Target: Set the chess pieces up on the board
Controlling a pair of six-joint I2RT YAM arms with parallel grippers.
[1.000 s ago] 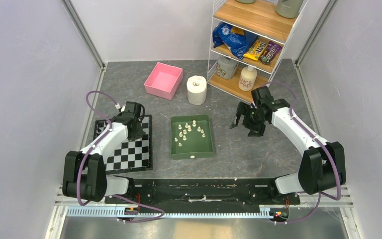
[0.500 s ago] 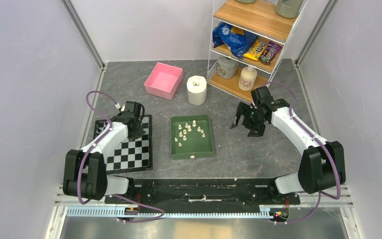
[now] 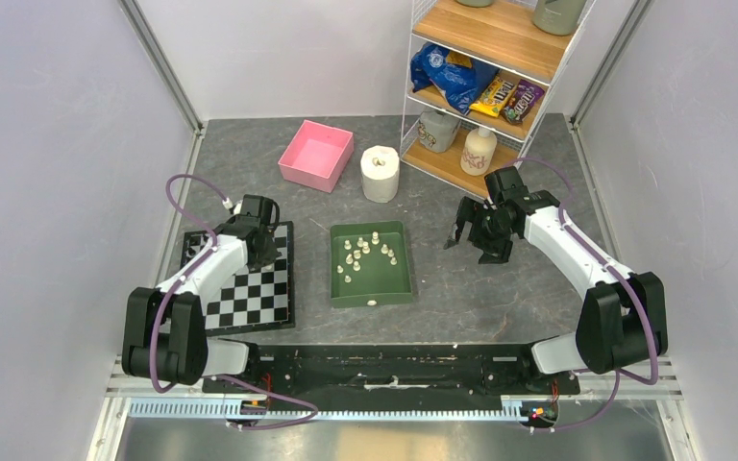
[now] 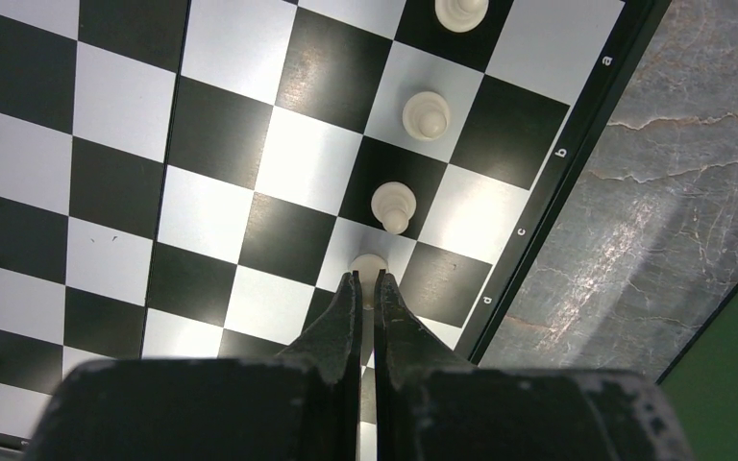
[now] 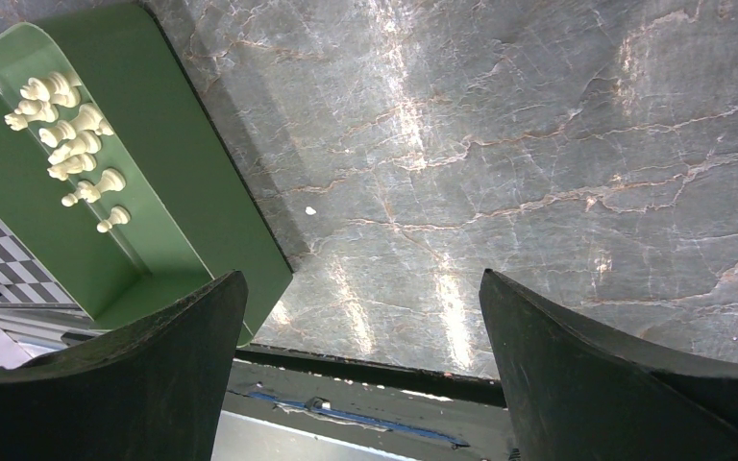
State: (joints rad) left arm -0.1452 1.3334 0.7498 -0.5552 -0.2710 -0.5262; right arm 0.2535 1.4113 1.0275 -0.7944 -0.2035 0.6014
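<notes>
Nothing moved; left gripper (image 4: pixel 366 278) pinches the fourth chess piece (image 4: pixel 368 262) on the board (image 4: pixel 115 192).

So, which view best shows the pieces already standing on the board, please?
The left wrist view: three pieces stand in a row near the board's edge, a fourth piece between the left fingers. In top external the left arm covers them; right wrist catches only a board corner.

Two robot arms with the same colouring: the left arm (image 3: pixel 209 267) and right arm (image 3: pixel 565 245) have smooth white links and bulky black joint housings. A thin purple cable (image 3: pixel 175 189) loops along each. The left tool (image 4: pixel 366 279) shows slim, tapering matte-black fingers (image 4: pixel 346 307). The right tool (image 5: pixel 357 283) shows broad, curved black ones.
</notes>
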